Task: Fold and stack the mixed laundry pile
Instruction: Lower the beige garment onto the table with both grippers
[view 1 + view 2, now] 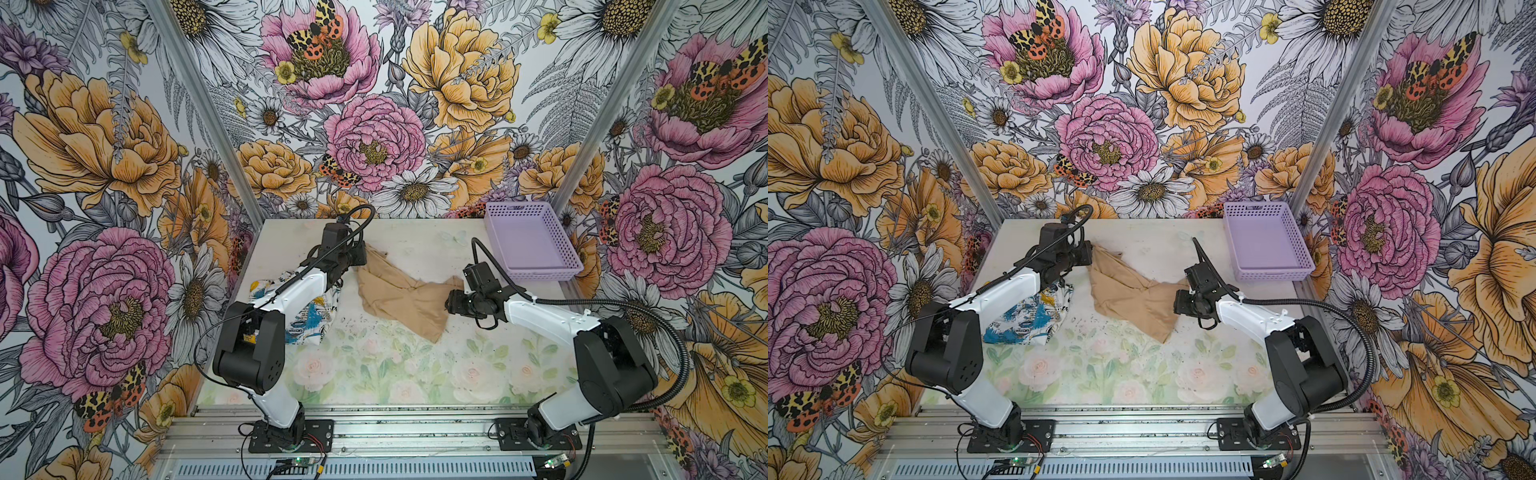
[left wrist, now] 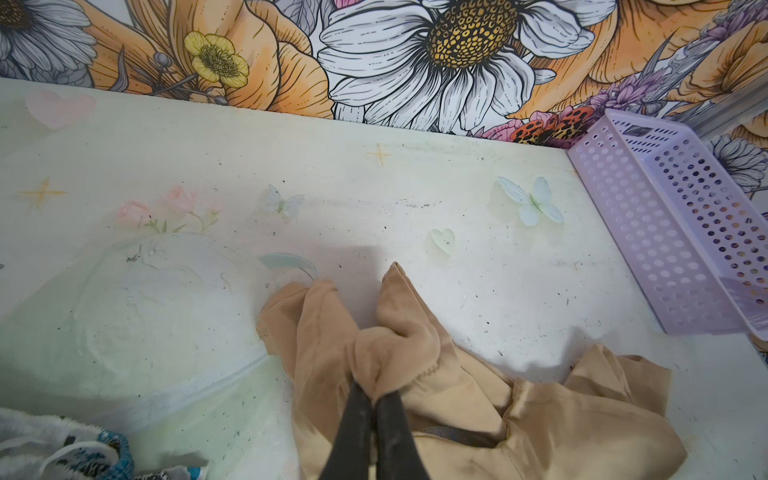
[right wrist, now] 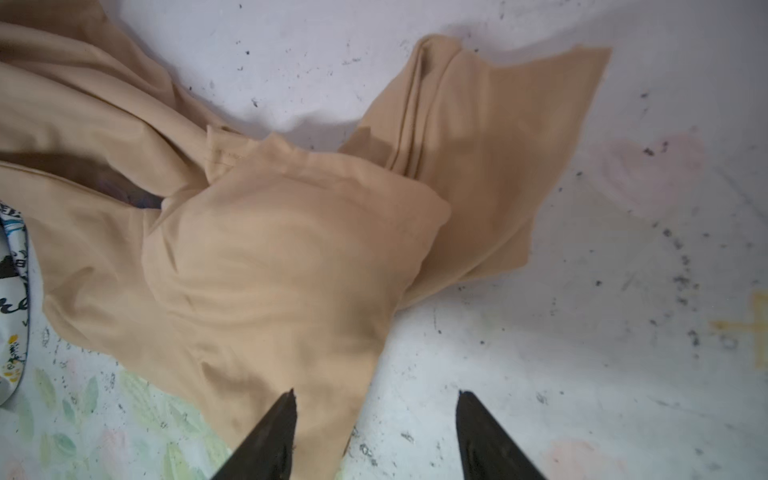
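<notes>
The tan-beige garment (image 1: 399, 295) (image 1: 1129, 291) lies crumpled and spread across the middle of the table. My left gripper (image 1: 362, 258) (image 2: 376, 395) is shut on a bunched fold at its far left corner, holding that corner slightly raised. My right gripper (image 1: 449, 301) (image 3: 376, 399) hovers open at the garment's right end. One fingertip is over the cloth, the other over bare table, and nothing is pinched between them. The white garment with blue and yellow patches and black lettering (image 1: 309, 318) (image 1: 1030, 316) sits bunched at the left, partly hidden under my left arm.
A lavender perforated basket (image 1: 544, 274) (image 1: 1273, 274) (image 2: 665, 228) stands empty at the back right corner against the wall. Floral walls close in the table on three sides. The pale floral tabletop (image 1: 395, 365) is speckled with dark crumbs.
</notes>
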Robot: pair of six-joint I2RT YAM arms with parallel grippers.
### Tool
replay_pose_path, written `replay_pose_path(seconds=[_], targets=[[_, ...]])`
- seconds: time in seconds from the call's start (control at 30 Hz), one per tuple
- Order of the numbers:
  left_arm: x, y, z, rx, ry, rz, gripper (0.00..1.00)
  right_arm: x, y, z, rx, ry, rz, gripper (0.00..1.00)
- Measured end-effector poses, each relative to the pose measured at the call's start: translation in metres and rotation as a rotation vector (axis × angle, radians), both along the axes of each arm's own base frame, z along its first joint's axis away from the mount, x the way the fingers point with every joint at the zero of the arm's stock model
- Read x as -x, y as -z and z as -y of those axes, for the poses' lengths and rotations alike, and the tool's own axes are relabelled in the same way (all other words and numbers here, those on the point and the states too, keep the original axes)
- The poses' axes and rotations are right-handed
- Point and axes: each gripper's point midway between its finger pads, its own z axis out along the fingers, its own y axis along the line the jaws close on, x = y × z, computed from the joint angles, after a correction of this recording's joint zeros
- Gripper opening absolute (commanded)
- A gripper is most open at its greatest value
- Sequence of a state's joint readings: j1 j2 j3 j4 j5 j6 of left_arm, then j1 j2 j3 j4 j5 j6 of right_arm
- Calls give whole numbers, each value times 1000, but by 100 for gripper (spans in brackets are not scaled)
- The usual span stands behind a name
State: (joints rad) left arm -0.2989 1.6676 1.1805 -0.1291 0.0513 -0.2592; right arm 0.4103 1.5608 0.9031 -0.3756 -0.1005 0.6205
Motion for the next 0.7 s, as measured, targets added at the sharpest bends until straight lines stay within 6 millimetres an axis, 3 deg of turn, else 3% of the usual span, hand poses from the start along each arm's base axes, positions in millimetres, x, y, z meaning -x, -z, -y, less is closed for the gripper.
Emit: replay_pose_path(seconds=[0.07, 0.13, 0.33, 0.53, 0.63, 0.7], targets=[[1, 1, 0, 0, -1, -3, 0, -9, 0, 1, -6, 11, 12, 59], [2, 3, 2, 1, 3, -8, 0, -22, -3, 0, -15, 21, 36, 48], [3, 6, 1, -3, 0, -13, 0, -61, -12, -2, -41, 48, 107, 0], [3, 6, -1, -6, -8, -12, 0, -70, -30, -9, -92, 19, 144, 0], [2, 2, -5, -4, -16, -6, 0, -59, -64, -26, -153, -64, 204, 0], [1, 0, -10, 0, -30, -4, 0, -39, -100, -49, -209, -171, 271, 0]])
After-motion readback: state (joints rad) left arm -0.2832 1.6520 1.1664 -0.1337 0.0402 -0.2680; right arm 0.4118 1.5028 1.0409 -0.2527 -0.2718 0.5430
